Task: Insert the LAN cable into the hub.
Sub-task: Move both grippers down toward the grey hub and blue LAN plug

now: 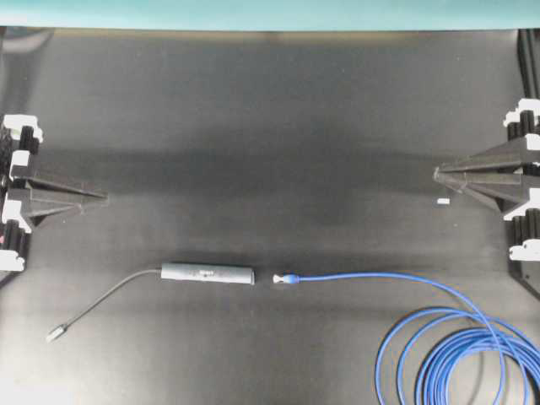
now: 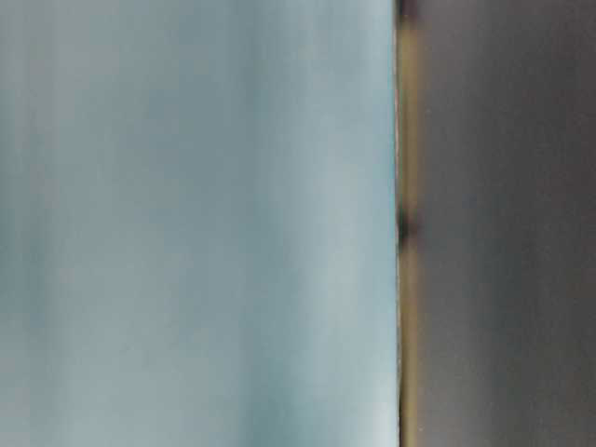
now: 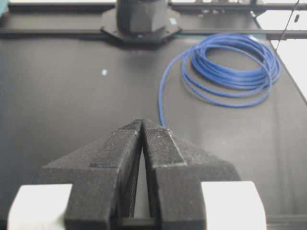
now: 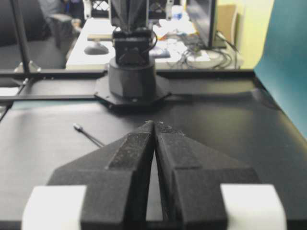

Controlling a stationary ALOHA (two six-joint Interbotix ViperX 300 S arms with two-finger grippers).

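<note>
Both pincers sit at opposite edges of the black tabletop (image 1: 270, 126), tips pointing toward each other, and neither holds anything. The left pincer (image 1: 103, 199) has its jaws pressed together at the tips, and the right pincer (image 1: 437, 174) is closed the same way. The hub (image 1: 207, 272) lies flat on the tabletop nearer the left pincer, well apart from it, with its thin grey cord (image 1: 101, 299) trailing away to a small plug. The LAN cable (image 1: 380, 277) has its plug end just beside the hub's near end, not touching, while its coils rest beyond the right pincer's side.
</note>
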